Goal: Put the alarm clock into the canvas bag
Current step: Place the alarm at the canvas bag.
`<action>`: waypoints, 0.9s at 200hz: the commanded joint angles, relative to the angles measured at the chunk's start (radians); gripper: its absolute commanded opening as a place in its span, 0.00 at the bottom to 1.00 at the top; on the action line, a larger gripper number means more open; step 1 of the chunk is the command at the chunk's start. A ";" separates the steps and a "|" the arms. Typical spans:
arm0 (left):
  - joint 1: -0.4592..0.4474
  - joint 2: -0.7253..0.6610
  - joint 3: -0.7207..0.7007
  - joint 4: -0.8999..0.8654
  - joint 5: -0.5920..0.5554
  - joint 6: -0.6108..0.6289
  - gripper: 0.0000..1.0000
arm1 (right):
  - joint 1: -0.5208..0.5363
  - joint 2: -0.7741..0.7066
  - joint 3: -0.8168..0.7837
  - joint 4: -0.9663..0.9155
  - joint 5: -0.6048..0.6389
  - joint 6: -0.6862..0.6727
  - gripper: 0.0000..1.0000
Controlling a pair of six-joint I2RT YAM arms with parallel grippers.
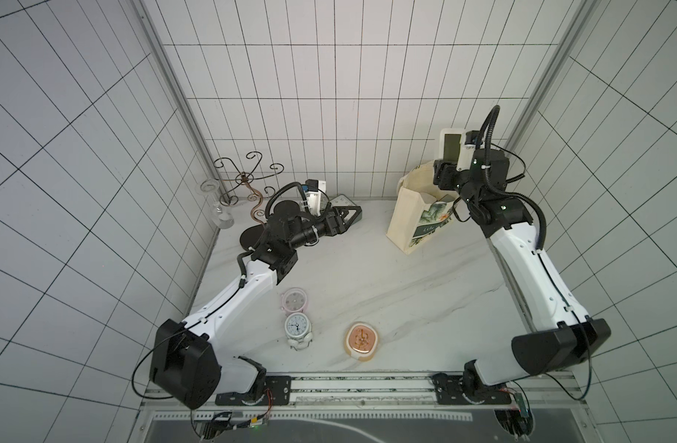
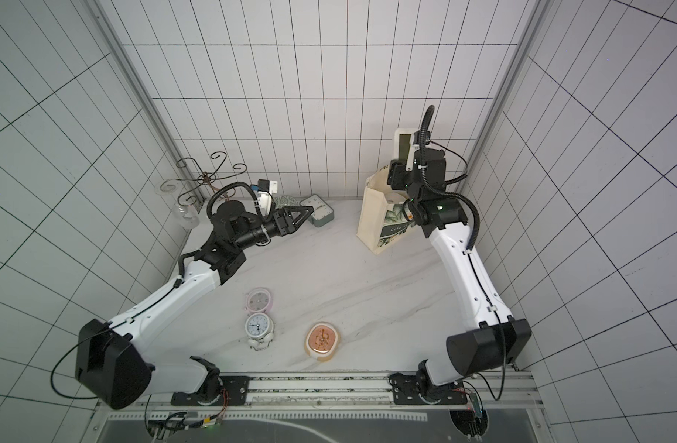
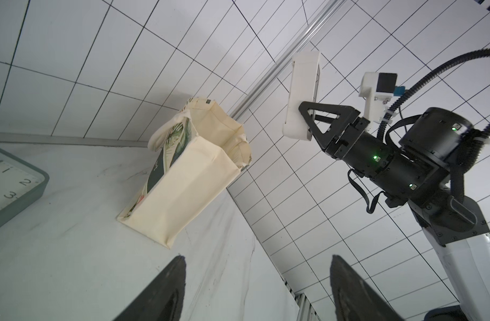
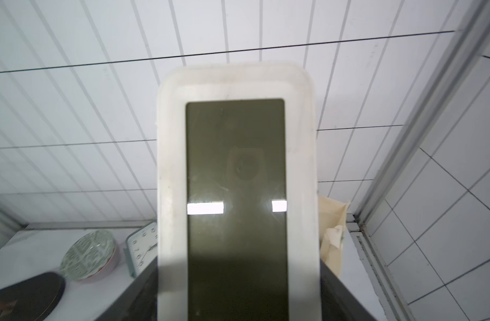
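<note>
Alarm clock [image 4: 236,180]: white rounded casing, dark screen

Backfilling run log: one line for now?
right end effector: shut on alarm clock, raised | left end effector: open, empty | canvas bag: upright, open, clock not yet inside

Top views overhead facing down, wrist views low, close, sharing canvas bag [image 3: 182,178]

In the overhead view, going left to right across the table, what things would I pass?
curly metal stand → white twin-bell clock → peach clock → canvas bag. The pink clock is left out because it overlaps the white one.
</note>
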 commanded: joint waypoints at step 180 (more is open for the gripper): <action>-0.003 0.443 0.312 0.016 -0.034 0.087 0.77 | -0.117 0.693 0.484 -0.338 -0.240 0.002 0.62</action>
